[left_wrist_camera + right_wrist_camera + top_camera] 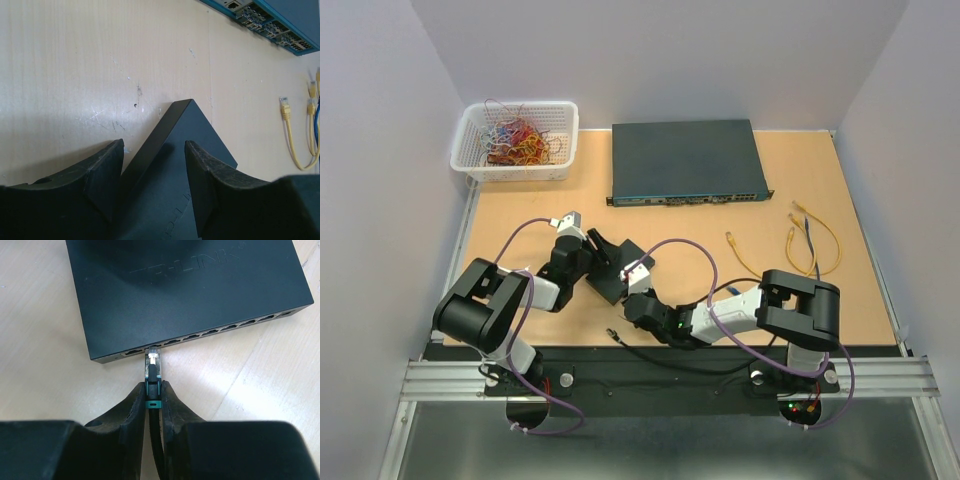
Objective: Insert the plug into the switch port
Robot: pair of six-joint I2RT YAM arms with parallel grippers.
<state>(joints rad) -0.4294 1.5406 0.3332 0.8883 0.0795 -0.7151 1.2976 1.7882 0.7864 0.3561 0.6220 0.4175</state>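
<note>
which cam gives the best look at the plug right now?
Right wrist. The plug sits centre frame, pinched in the right gripper, with its tip at the small switch port row. Top external: lost among the arms, too small to make out. Left wrist: no plug, only that switch's corner.

Top external: mounted high behind the arm bases, looking down on the whole tan wooden tabletop (820, 200). Left wrist: very near, low over one corner of the small flat black plastic switch box (170, 165). Right wrist: near, facing its port side. All three views share this box.
</note>
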